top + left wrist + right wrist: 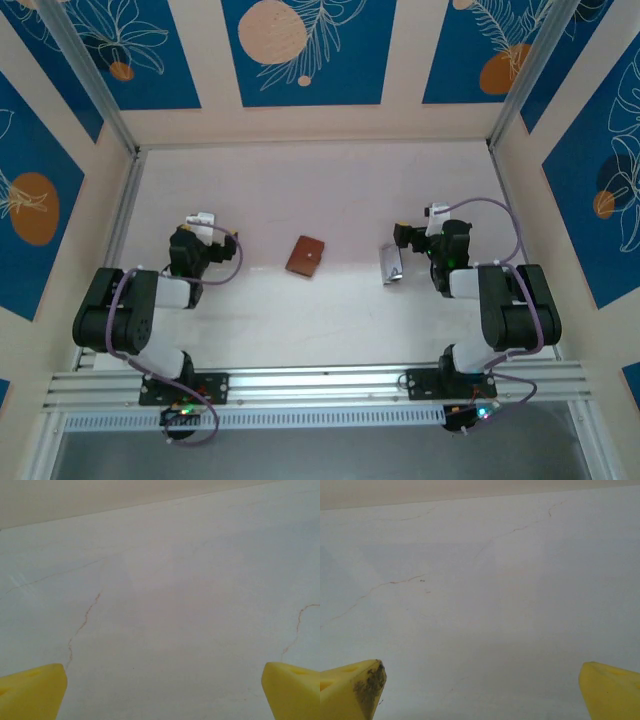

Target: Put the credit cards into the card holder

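Left tool [164,680] and right tool [481,680] gape empty; one card holder [305,256], one pile of credit cards [391,264].

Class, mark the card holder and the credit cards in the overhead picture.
card holder [305,256]: top external view, middle of its brown cover.
credit cards [391,263]: top external view, middle of the silvery cards.

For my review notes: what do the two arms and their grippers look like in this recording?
Both the left arm and the right arm have black joints, white links and looping lilac cables. The left gripper and the right gripper have yellow fingers. One right finger carries a dark smudge.
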